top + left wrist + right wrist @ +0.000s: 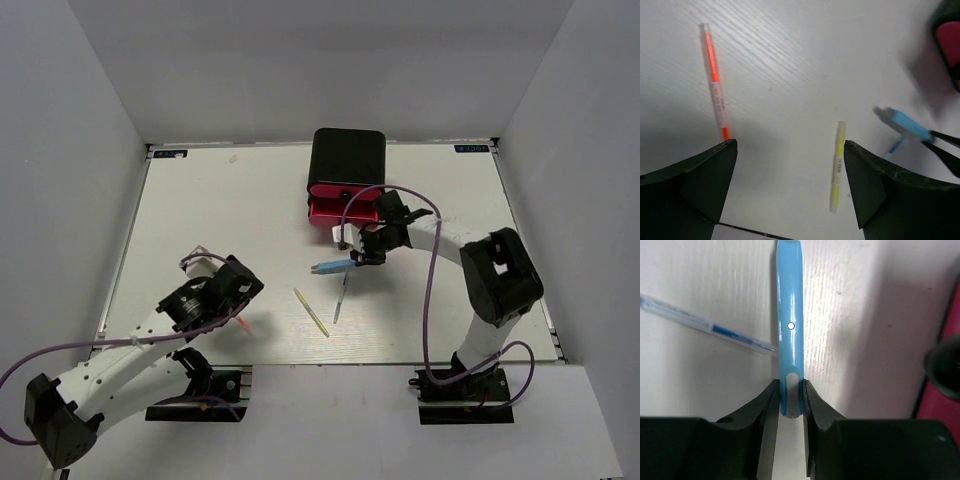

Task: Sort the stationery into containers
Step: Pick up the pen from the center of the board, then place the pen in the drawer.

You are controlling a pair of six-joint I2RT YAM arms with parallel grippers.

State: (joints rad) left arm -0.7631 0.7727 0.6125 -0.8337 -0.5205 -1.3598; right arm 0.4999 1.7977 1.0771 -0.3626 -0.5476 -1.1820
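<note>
No legible text anywhere: tiny print on the yellow pen [838, 162] and red-orange pen [716, 85] too blurred.

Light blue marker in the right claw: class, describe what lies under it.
Under the light blue marker, pinched in the right claw, only white table shows. A thin blue-grey pen meets its edge; whether that pen's tip continues beneath is covered.

White-linked, black-jointed left arm [110, 365] and right arm [455, 243] carry looping purple cables [428, 300]; matte black left claw [790, 145], right claw [790, 382].
</note>
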